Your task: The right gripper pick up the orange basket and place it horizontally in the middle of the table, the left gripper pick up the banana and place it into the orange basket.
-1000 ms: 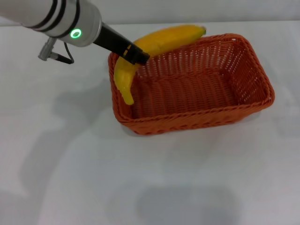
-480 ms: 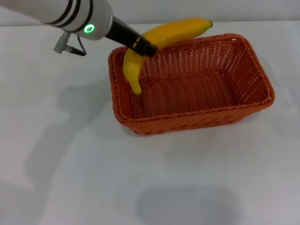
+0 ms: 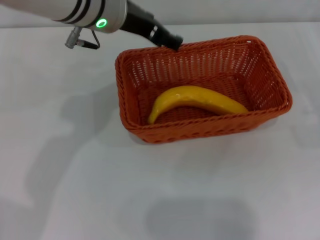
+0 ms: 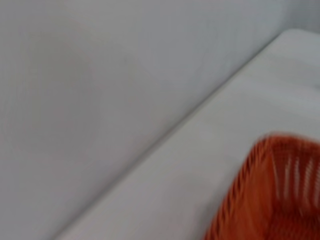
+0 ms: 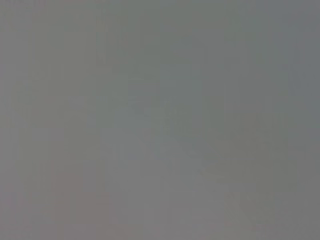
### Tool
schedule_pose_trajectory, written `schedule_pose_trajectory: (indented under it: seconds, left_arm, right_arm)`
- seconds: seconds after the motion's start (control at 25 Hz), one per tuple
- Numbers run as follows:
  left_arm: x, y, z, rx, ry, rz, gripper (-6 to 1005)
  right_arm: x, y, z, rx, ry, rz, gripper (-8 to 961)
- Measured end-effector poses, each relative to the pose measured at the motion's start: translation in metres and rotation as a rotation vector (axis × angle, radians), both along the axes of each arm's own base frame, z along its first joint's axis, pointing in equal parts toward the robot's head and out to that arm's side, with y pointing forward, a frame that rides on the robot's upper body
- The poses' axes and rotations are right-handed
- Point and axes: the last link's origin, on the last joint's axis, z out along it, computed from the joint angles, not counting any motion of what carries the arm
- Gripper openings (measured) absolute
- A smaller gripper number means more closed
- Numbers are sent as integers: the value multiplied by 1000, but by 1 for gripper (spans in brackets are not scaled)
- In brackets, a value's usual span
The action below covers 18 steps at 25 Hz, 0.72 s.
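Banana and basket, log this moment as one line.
banana: lying in basket | left pincer: empty, above basket's far rim | right pincer: not in view

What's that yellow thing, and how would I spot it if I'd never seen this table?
On the white table sits a big orange basket of open weave. Lying on its floor, along the near wall, is the banana: curved, smooth, yellow, the only thing inside, apart from the left gripper above the far rim.

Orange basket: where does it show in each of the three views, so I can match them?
Head view: the orange basket sits centre-right on the table, with the banana lying inside.
Left wrist view: only a corner of its braided rim, lower right.
Right wrist view: not in it.
Shared landmark: the far right rim corner.
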Motion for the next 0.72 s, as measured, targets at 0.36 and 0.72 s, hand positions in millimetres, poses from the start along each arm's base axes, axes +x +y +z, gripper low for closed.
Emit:
schedule_pose_trajectory:
  seconds: [0.36,0.72]
  left_arm:
    - [-23,-13,40,474,-265,-229,874]
    - [-67,-55,55,1125,-514,-325,881]
  right_arm:
    - [4,-3,-1,-1,3,-14,877]
    - [5,-4,-2,-3,6,-20,877]
